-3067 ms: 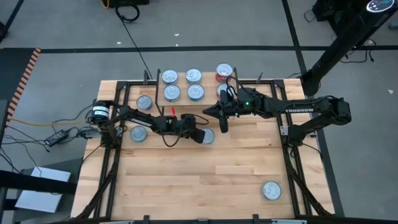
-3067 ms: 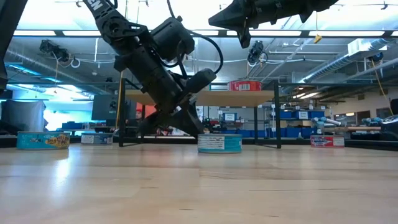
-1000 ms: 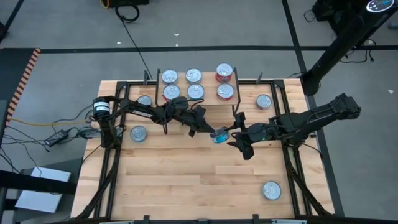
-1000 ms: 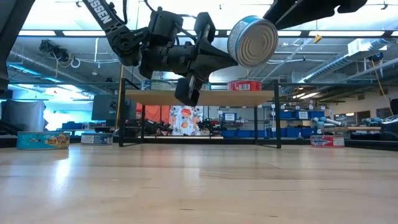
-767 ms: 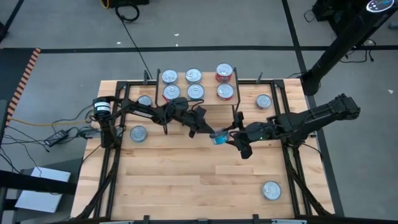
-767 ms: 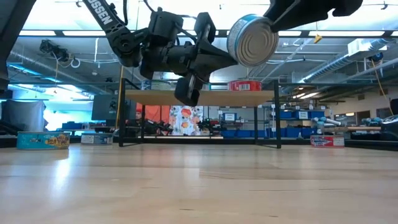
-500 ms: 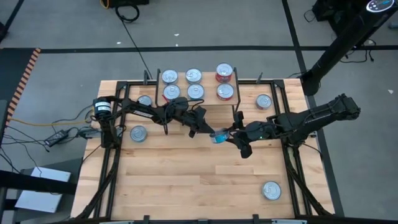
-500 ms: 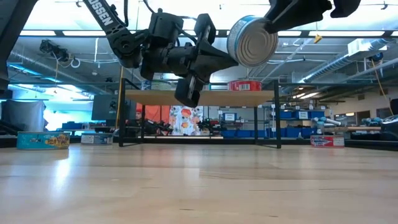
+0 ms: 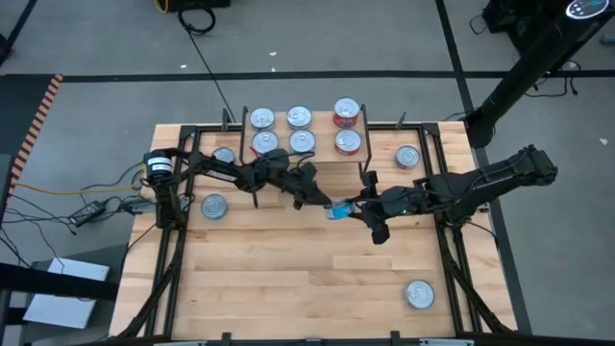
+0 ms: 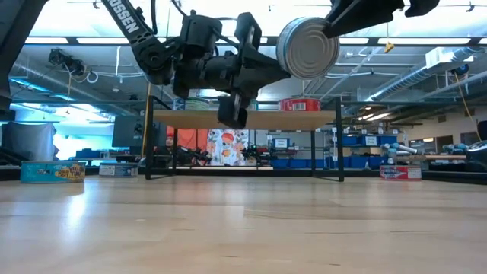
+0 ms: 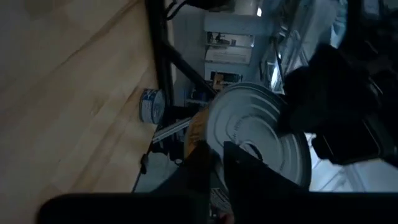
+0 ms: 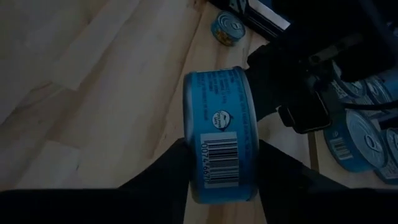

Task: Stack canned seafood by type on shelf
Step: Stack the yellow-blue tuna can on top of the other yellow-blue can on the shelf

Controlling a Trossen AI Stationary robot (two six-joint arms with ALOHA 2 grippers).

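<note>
Right claw (image 9: 350,206) clamped on a small round teal-labelled tin with a silver top (image 9: 336,210), held on its side in mid-air above the wooden slatted surface (image 9: 288,279), just near of the low light-wood shelf on black legs (image 10: 251,119). Left claw (image 9: 315,199) sits right beside the tin on its left; fingers nearly together, can't tell if they touch it. Six silver-topped tins on the shelf (image 9: 301,141), more loose on the surface (image 9: 419,294).
</note>
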